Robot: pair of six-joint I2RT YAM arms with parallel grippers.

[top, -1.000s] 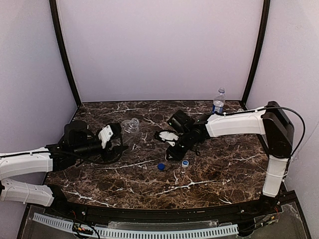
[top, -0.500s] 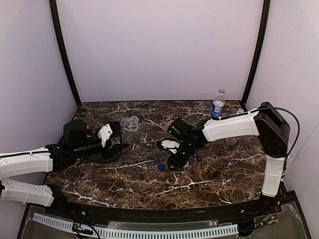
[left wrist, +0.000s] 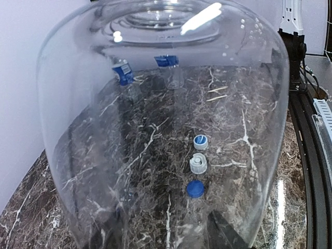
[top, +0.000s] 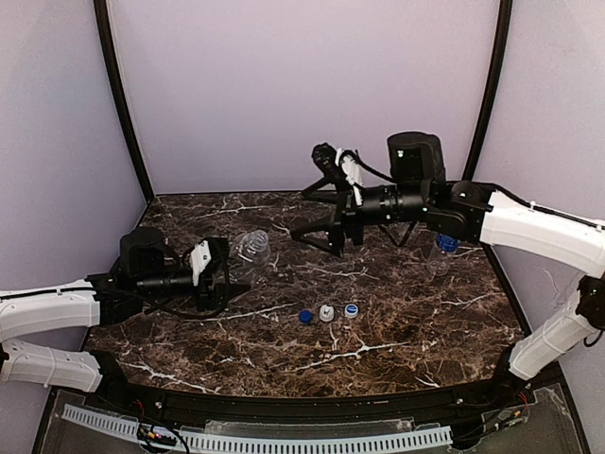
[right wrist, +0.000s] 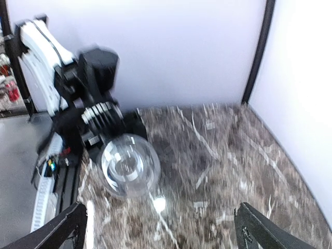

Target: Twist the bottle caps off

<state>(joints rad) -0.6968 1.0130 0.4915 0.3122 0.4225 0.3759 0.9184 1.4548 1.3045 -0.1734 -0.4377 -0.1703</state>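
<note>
Left gripper (top: 222, 265) is clamped on the unlabelled bottle (top: 250, 244), which it holds roughly upright just above the marble table (top: 397, 350) at the left. The bottle is clear, ribbed plastic with no label. Its rounded wall fills the left wrist view, and its open neck faces the right wrist camera. The right gripper (top: 317, 203) hangs high over the back of the table. Its fingers are spread wide with nothing between them, and they point toward the held bottle but stay well apart from it. Three caps lie in a short row on the table near the middle, close together. The dark blue cap (top: 305, 316) is at the left, the white cap (top: 327, 313) is in the centre and shows a ridged skirt, and the pale blue-and-white cap (top: 351, 309) is at the right. Through the clear wall in the left wrist view, a blue-banded bottle (left wrist: 123, 72) and a second blue-banded bottle (left wrist: 167, 62) stand upright at the far side of the table. They are near each other and well away from the caps. Their labels are too blurred to read.
</note>
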